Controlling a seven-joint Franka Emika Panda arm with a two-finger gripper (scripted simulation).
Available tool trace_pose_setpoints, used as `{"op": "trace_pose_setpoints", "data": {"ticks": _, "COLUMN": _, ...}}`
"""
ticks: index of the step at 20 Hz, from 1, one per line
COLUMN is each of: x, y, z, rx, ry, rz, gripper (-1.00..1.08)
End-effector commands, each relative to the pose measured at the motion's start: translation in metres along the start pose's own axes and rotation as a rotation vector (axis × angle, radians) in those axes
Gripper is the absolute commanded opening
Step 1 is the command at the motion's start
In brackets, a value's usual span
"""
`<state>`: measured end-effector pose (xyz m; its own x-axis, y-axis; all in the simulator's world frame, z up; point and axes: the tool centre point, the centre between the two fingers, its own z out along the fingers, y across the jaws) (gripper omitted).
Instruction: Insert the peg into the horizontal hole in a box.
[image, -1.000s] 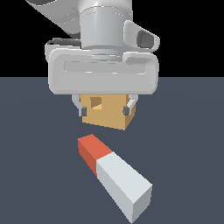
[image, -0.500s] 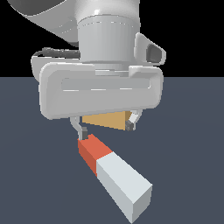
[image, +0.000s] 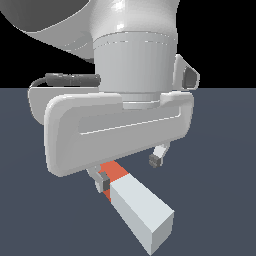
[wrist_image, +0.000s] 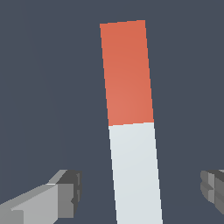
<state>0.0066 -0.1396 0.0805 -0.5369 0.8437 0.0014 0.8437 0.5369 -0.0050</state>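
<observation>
The peg (image: 137, 210) lies flat on the dark floor, its pale grey-white part toward the camera and its red-orange end (image: 114, 171) partly under my hand. My gripper (image: 130, 172) is open and straddles the peg, one fingertip (image: 104, 183) beside the red-orange end and the other fingertip (image: 155, 159) on the far side. In the wrist view the peg (wrist_image: 131, 131) runs between the two fingers (wrist_image: 65, 192), with a gap on each side. The box and its hole are hidden behind my hand.
My large white hand (image: 117, 132) fills the middle of the exterior view. The dark grey floor (image: 220, 165) spreads all around.
My hand has come down and toward the camera, now covering the tan box. The open fingers have dropped to either side of the peg. The peg has not moved.
</observation>
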Motion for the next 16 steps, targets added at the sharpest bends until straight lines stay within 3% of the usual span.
{"op": "trace_pose_setpoints", "data": {"ticks": 1, "x": -0.006, "y": 0.0, "z": 0.004, "rx": -0.002, "ry": -0.001, "rz": -0.035, "gripper": 1.0}}
{"op": "trace_pose_setpoints", "data": {"ticks": 16, "x": -0.014, "y": 0.001, "z": 0.018, "rx": -0.005, "ry": -0.001, "rz": -0.081, "gripper": 1.0}}
